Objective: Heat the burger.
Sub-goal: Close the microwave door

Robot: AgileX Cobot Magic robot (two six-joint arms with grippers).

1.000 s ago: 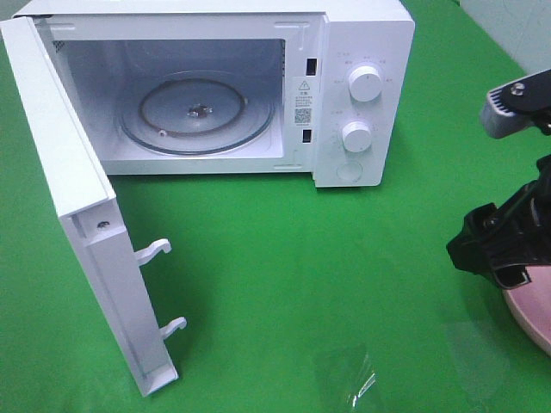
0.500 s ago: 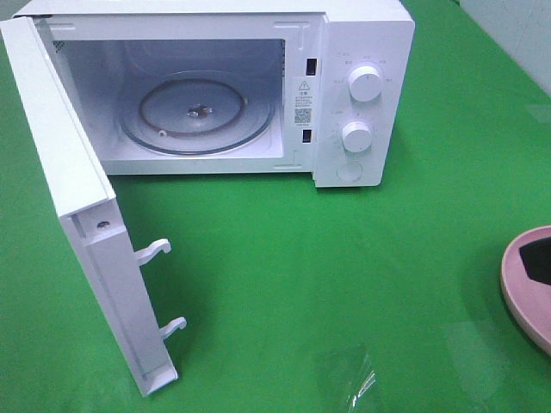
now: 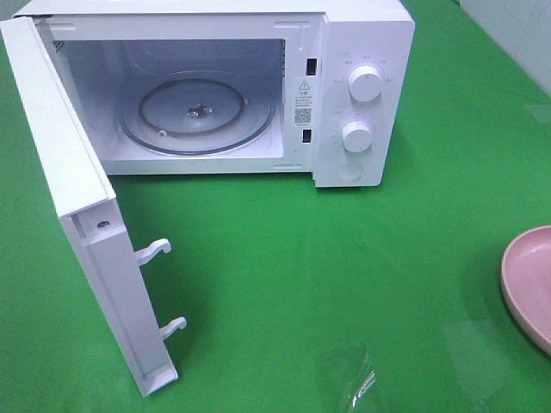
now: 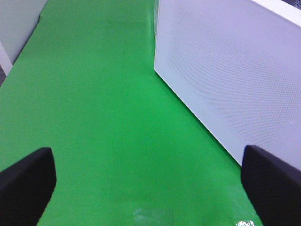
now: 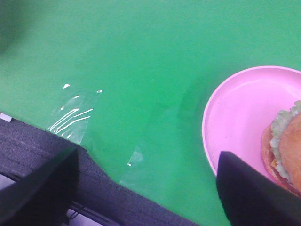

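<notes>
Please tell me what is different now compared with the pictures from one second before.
The right arm, which a second ago stood over the pink plate at the right edge of the high view, has withdrawn out of that view. Nothing was taken hold of or let go. The burger lies on the plate; the microwave, its door open, has not moved.

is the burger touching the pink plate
Touching. The right wrist view shows the burger resting on the pink plate, at the right edge of the view, with no gap beneath it.

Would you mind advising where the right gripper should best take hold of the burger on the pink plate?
Probably across the bun sides of the burger, coming from above: it sits flat on the shallow plate, whose low rim hinders a sideways approach. Only its edge shows.
</notes>
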